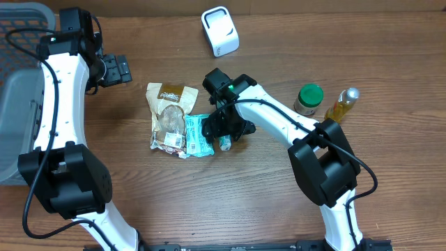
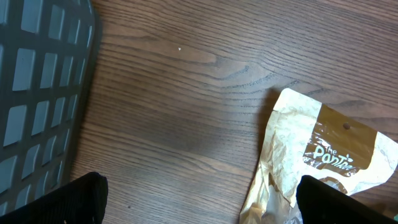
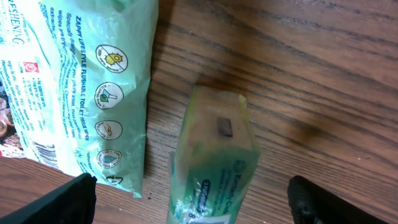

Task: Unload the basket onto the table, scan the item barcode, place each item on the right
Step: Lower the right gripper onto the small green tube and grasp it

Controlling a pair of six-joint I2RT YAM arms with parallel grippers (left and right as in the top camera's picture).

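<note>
Green little packet lies flat on the wooden table, between the wide-spread fingers of the right gripper — nothing pinches it. A teal wipes pack lies just beside it, at nine o'clock. The left gripper is spread wide too — a brown snack bag at its three o'clock.

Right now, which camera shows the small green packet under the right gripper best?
The right wrist view: the small green packet fills the centre, lying between the open fingers of the right gripper. Overhead shows only its end beneath the gripper, beside the wipes pack. The left wrist view misses it.
</note>
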